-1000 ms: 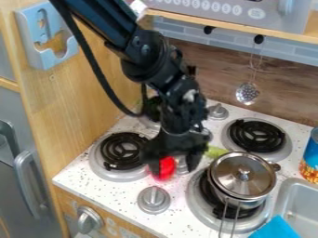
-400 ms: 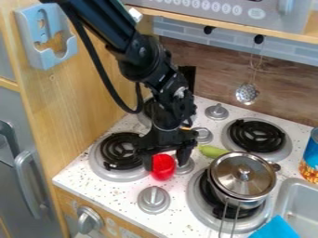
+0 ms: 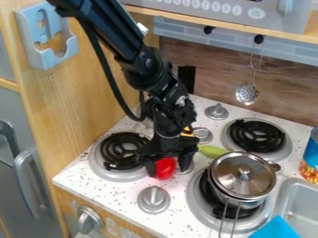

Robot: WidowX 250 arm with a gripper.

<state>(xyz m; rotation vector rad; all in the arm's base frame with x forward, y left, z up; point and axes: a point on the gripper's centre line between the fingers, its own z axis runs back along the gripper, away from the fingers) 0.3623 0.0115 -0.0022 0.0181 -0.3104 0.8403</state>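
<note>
Claw [image 3: 168, 172] spread around a red object [image 3: 165, 168]

The claw hangs over the speckled white counter [image 3: 126, 195], its fingers parted on either side of the red object, with a narrow gap toward the right one. The red object's top is hidden behind the claw, so its full form is hard to make out; the visible part is smooth and rounded, its longer side running roughly up and down in the view. It sits between the left burner [image 3: 122, 150], a black coil in a metal ring, and the pot [image 3: 241, 179].

A knob behind the right finger is mostly covered, and the arm blocks much of the rear left burner. A yellow-green object [image 3: 213, 151] (some toy food, maybe) points sideways, sloping down toward the pot; its left end is near the claw. Something orange-yellow [image 3: 186, 132] peeks out behind the wrist, too covered to name. The shiny metal pot has a domed lid [image 3: 243, 175] and thin wire handles. The can [image 3: 311, 160], grey sink [image 3: 282, 195] and blue cloth [image 3: 276, 228] are cut off by the view's edges.
</note>
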